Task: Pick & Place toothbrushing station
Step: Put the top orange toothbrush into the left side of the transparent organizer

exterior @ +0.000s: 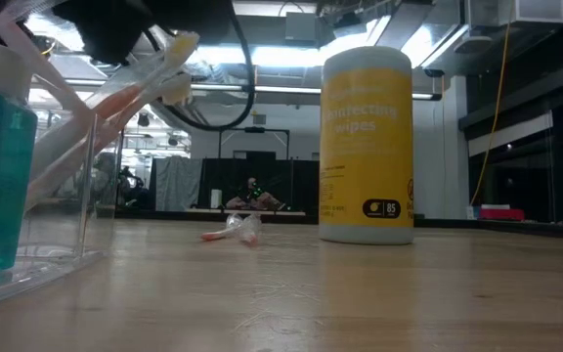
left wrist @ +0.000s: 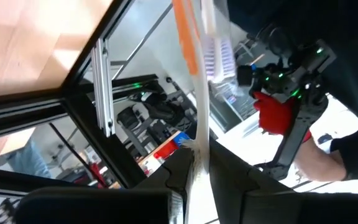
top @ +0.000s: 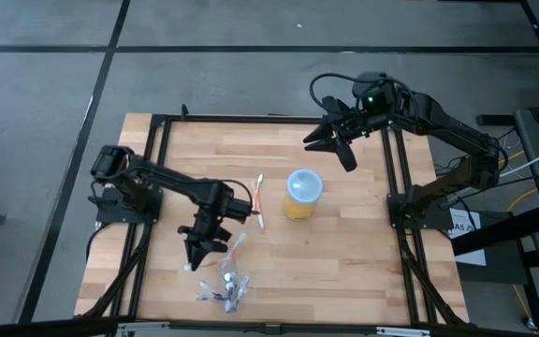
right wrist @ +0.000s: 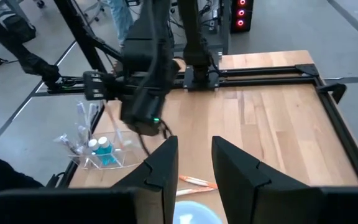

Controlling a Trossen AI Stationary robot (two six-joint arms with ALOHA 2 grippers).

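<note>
My left gripper [top: 200, 253] hangs over the table's near left part, just behind the clear plastic holder [top: 225, 290], and is shut on a white-and-orange toothbrush [left wrist: 194, 74]. The holder [exterior: 27, 205] stands on the wood and holds teal tubes [right wrist: 103, 149]; more toothbrushes [exterior: 115, 108] lean in it. Another orange-and-white toothbrush [top: 258, 201] lies flat beside the yellow cup with pale-blue top [top: 302, 194]. My right gripper [top: 320, 140] waits open, raised over the far right of the table. My left gripper pinches the toothbrush's white head end between its two fingers. The brush runs on ahead of the fingers, along them, and its handle is at the far, free end.
A black metal frame [top: 157, 126] borders the wooden table [top: 344, 262]. The yellow cup [exterior: 367, 147] stands upright near the middle. Bare wood lies to the right of the cup and along the near right edge.
</note>
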